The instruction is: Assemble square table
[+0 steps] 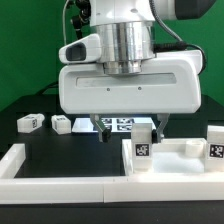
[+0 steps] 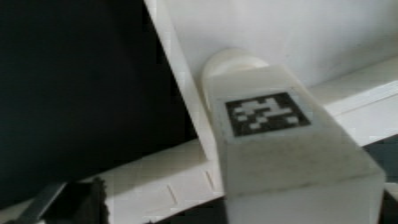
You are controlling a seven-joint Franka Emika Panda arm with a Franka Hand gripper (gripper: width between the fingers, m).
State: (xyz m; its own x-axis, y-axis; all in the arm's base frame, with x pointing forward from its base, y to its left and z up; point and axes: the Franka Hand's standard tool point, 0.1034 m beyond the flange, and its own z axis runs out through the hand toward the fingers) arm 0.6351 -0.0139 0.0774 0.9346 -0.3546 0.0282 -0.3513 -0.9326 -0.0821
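The square table's white tabletop [image 1: 176,160] lies at the exterior view's right. Two tagged white legs stand upright on it, one at its near left corner [image 1: 143,146] and one at the right [image 1: 215,143]. My gripper [image 1: 131,128] hangs just above the left leg. Its fingers are spread wide, with the leg between them and no contact with it. In the wrist view that leg [image 2: 270,120] fills the picture close up, its tag facing the camera, with the tabletop's rim [image 2: 185,70] behind it. One dark finger [image 2: 57,203] shows beside it.
Two loose tagged legs [image 1: 28,122] [image 1: 62,124] lie on the black table at the exterior view's left. The marker board [image 1: 121,123] lies behind the gripper. Low white wall bars [image 1: 22,162] [image 1: 70,189] run along the left and front.
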